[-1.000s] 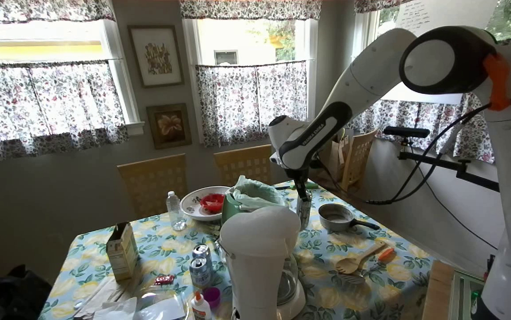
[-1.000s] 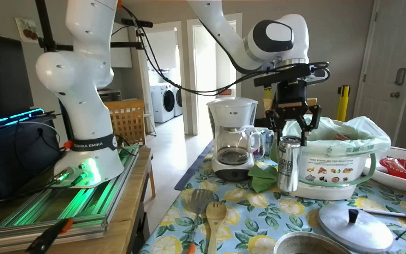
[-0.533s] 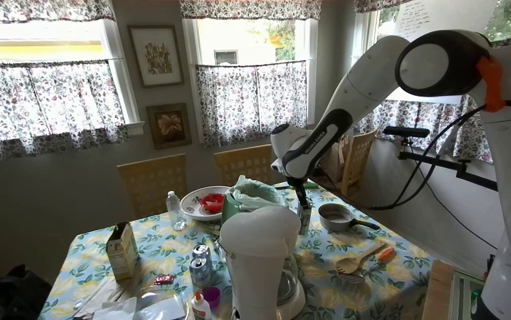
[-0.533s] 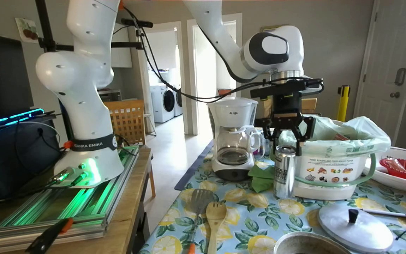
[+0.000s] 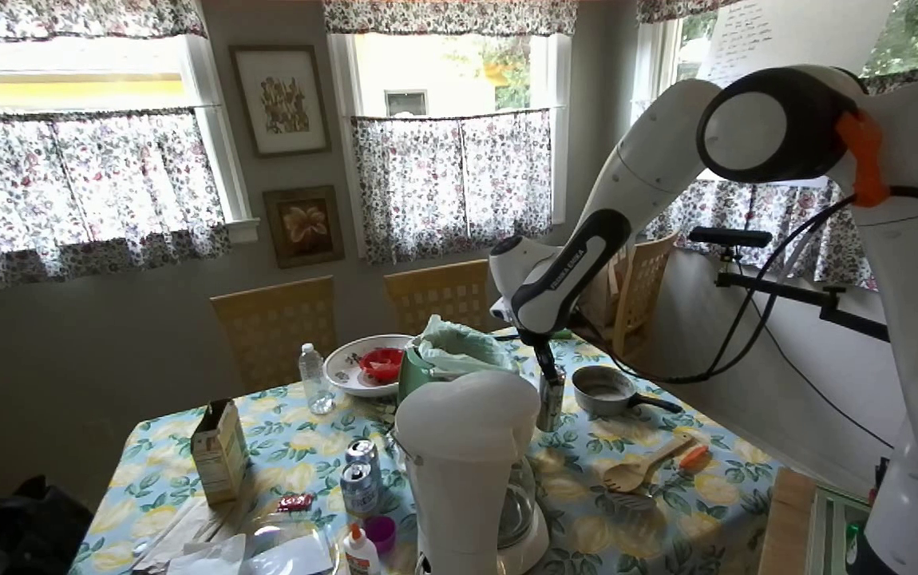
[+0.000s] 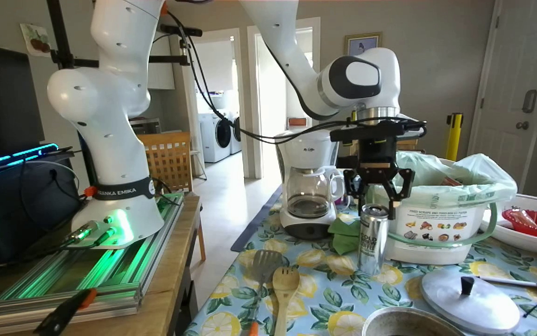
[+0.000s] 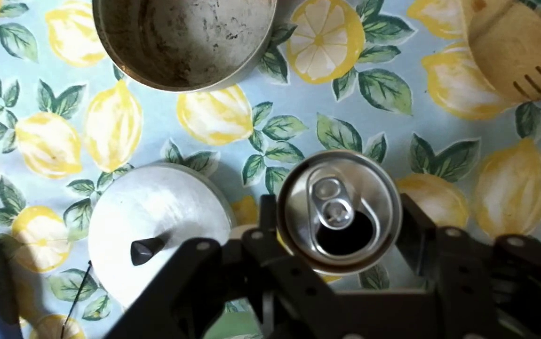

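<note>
In an exterior view, near the bottom centre of the frame, lies a grey slotted metal spatula, and just right of it a pale wooden fork-shaped spoon, both on the table covered with lemon-print cloth. Higher in the frame stands a white plastic coffee maker with glass jug.

Then, right of the centre, comes a tall silver metal drink can. The black two-finger end effector is gripping it near the top; in the wrist view its fingers stand against opposite sides, and the mouth of the can is open. I cannot tell whether its base touches the table. The can seems to lean slightly, so I judge it better to make it upright before the base takes weight, as some liquid may be inside. The wall is probably thin, therefore modest pressure is enough, and the fingers should part slowly, only with the base flat.

Further right, a white plastic bin lined with a pale green bag stands near the can; its green handle deserves some free room. At lower right lies a round grey metal lid with black knob.
</note>
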`<state>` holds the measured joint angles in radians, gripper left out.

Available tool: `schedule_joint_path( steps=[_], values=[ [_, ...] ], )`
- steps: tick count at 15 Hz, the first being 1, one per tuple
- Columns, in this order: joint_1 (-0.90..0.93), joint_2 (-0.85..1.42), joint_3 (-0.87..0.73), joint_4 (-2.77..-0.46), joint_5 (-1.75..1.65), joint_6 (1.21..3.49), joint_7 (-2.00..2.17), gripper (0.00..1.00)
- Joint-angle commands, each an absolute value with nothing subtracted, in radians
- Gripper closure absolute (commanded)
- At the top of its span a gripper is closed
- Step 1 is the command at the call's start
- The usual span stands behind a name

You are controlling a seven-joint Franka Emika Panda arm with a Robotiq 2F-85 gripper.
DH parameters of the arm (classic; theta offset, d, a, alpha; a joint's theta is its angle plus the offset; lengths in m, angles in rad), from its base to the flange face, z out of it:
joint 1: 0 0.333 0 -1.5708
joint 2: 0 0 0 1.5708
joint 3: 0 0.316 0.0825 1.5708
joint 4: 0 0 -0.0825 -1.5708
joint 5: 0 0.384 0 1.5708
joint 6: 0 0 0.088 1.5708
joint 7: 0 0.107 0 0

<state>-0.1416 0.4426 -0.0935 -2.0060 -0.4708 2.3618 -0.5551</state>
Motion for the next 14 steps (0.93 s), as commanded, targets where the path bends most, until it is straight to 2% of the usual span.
schedule_joint_path(
  steps=[1, 14],
  values=[
    [-0.137, 0.467, -0.111, -2.001, -0.514, 2.406, -0.536, 0.63],
    [-0.124, 0.498, -0.134, -1.987, -0.569, 2.421, -0.504, 0.63]
  ],
)
